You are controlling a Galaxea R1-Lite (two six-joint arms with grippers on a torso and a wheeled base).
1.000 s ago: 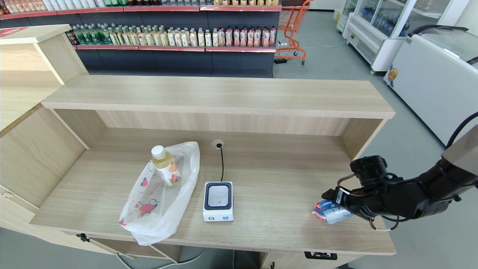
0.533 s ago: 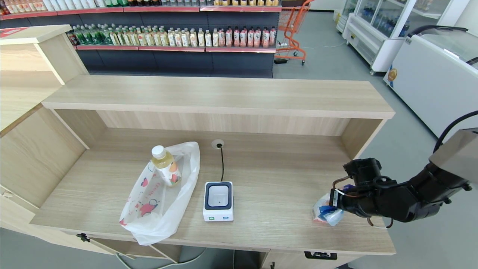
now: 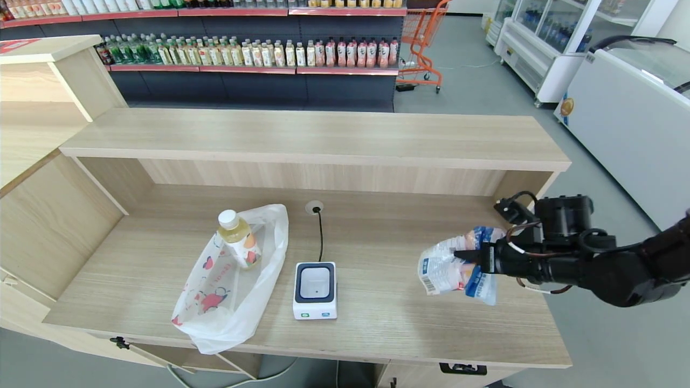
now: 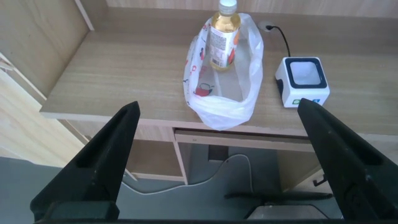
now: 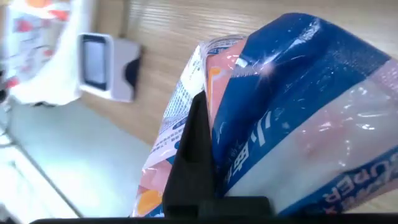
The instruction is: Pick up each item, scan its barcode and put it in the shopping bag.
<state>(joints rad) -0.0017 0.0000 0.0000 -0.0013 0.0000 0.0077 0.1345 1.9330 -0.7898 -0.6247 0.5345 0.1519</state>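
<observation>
Shelves of drinks are lining the shop behind the wooden counter (image 3: 377, 231), where the scanner (image 3: 315, 290) is sitting. A second ago the snack packet (image 3: 450, 267) was lying on the wood far right of the scanner. Now our right gripper (image 3: 474, 257) is clamping its edge and holding it up in the air, nearer the scanner but still to its right. Pickup looks done to us, and scanning is coming next. The packet is showing crinkly clear-and-blue plastic over orange-pink contents, with a white barcode patch on the end toward the scanner. Left of the scanner, the shopping bag (image 3: 226, 291) is already holding a bottle (image 3: 239, 240). Our left gripper (image 4: 217, 109) is hanging wide open and empty.
</observation>
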